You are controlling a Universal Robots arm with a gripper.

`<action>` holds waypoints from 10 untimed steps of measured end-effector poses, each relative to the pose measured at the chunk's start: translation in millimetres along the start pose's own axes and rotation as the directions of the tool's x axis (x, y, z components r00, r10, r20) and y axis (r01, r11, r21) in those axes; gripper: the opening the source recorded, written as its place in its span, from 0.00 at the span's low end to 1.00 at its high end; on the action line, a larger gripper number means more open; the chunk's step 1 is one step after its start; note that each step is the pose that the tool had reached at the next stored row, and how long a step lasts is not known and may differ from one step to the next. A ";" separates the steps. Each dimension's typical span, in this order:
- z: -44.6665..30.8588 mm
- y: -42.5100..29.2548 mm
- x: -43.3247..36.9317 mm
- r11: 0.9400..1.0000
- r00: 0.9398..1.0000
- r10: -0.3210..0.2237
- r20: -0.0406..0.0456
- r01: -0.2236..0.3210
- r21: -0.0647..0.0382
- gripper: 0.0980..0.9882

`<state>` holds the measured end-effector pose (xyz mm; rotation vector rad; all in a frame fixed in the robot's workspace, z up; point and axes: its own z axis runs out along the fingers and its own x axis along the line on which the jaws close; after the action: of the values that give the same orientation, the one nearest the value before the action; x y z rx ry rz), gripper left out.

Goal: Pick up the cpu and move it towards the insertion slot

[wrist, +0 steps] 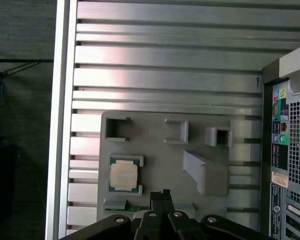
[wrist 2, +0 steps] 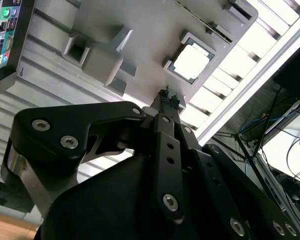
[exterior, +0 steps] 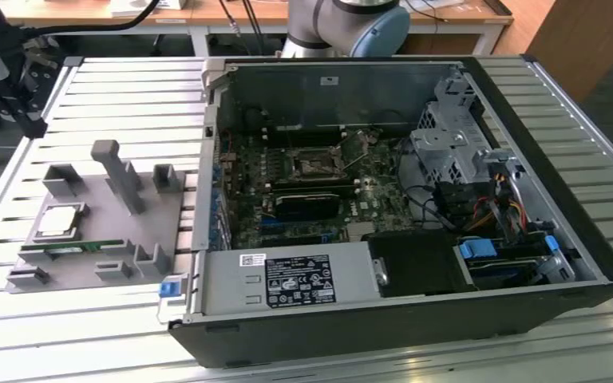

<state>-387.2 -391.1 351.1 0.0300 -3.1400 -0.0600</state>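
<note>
The cpu [exterior: 60, 221], a flat square chip with a silvery top, lies in a pocket of a grey holder plate [exterior: 104, 231] towards the exterior view's left. Both wrist views look down on the cpu [wrist: 124, 175] [wrist 2: 191, 62] from well above. My gripper [wrist: 162, 196] [wrist 2: 165, 100] hovers high over the plate, a little to one side of the chip, its black fingers shut together with nothing between them. The insertion slot [exterior: 314, 165], a square socket with a metal frame, sits on the motherboard inside the open computer case [exterior: 562, 199].
A thin green memory stick [exterior: 73, 248] [wrist: 132, 207] lies in the plate beside the cpu. Grey posts [exterior: 115, 171] [wrist: 202, 172] rise from the plate. Everything rests on a slatted metal table [exterior: 125, 88]. The case's power supply [exterior: 285, 279] and drive cage [exterior: 456, 152] flank the motherboard.
</note>
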 end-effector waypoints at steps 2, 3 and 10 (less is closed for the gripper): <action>1.0 -0.2 1.9 1.000 1.000 0.000 0.000 0.000 0.000 0.01; 1.6 -0.4 3.1 1.000 1.000 0.000 0.000 0.000 0.000 0.01; 5.8 -2.5 9.9 1.000 1.000 -0.001 0.000 0.001 0.000 0.01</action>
<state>-397.1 -393.6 345.1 0.0312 -3.1402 -0.0602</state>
